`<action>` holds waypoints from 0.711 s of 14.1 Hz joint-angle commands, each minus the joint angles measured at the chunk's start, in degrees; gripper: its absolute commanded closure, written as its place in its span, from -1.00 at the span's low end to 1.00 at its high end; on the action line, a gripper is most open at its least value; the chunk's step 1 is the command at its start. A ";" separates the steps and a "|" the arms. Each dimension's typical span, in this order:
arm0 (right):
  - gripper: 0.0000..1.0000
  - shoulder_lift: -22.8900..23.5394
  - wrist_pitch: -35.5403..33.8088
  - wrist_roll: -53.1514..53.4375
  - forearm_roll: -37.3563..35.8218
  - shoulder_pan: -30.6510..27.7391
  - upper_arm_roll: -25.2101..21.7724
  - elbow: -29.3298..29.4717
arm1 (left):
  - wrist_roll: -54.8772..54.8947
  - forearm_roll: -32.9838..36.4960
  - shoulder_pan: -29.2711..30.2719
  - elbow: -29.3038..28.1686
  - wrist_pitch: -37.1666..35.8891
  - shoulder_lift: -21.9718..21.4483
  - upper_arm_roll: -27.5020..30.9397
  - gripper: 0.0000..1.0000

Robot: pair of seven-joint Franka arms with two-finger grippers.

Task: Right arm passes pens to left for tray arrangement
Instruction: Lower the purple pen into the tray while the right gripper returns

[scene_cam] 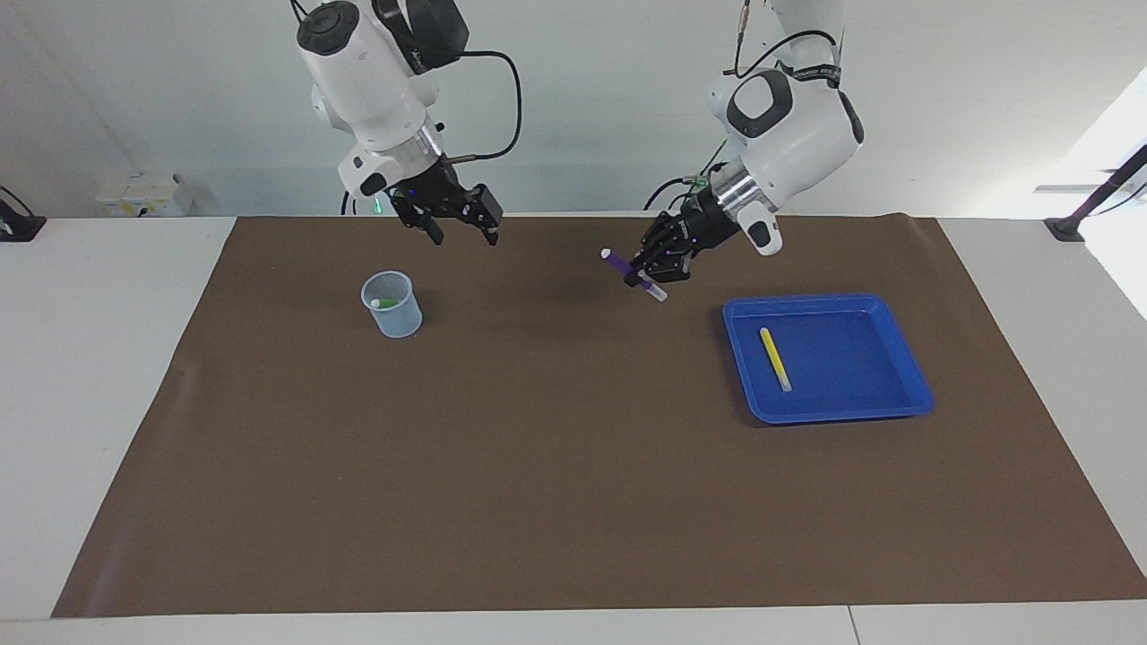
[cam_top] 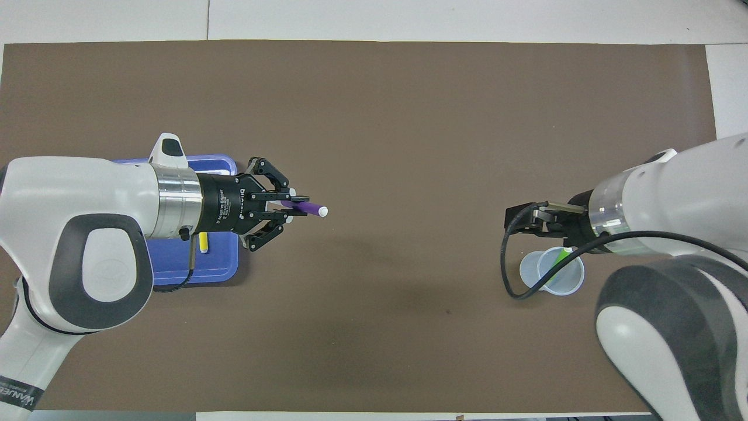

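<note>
Overhead view showed the left gripper (cam_top: 290, 206) clenched on the purple pen (cam_top: 304, 206), which stuck out from the fingertips with its pale tip pointing toward the right arm's end of the table. In the facing view the same pen (scene_cam: 632, 273) hung tilted in the air over the brown mat (scene_cam: 573, 466), just off the tray's (scene_cam: 909, 358) corner nearest the robots. The yellow pen (scene_cam: 775, 358) already lay flat inside the tray, its length running roughly from the robots' edge outward.

The relation that mattered: the tray lay toward the left arm's end from the held pen, and lower, so the left arm (clearly the nearer one) probably had only to carry the pen sideways over the rim and lower it. Judging by the yellow pen's lie, the purple one's long axis would need turning to sit parallel beside it.

The right gripper (scene_cam: 459, 226) hung released, fingers apart and empty, over the mat near the measuring cup (scene_cam: 392, 305), where the green pen (scene_cam: 385, 303) stood.
</note>
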 commanded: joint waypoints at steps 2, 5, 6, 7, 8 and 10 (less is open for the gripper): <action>-0.90 0.95 3.57 -10.19 -4.82 -5.36 0.48 -4.96 | 16.05 14.03 6.12 1.19 -4.99 2.93 -0.14 1.00; -0.83 2.99 4.38 -13.70 -6.51 -5.27 0.57 -8.38 | 31.79 27.98 11.04 2.86 -7.80 6.54 -0.14 1.00; -0.67 2.90 4.38 -15.98 -6.77 -5.80 0.48 -9.53 | 36.81 33.18 12.28 4.09 -9.04 8.29 -0.14 1.00; -0.52 2.99 4.64 -17.05 -6.77 -7.98 0.57 -10.59 | 41.99 36.54 13.86 4.80 -8.96 9.70 -0.14 1.00; -0.43 2.99 7.60 -18.45 -6.77 -8.96 0.65 -12.25 | 47.00 39.53 15.00 4.80 -8.35 10.76 -0.14 1.00; -0.33 3.42 10.44 -22.58 -6.69 -9.23 0.57 -14.20 | 53.36 46.12 15.19 4.37 -7.30 12.52 -0.05 1.00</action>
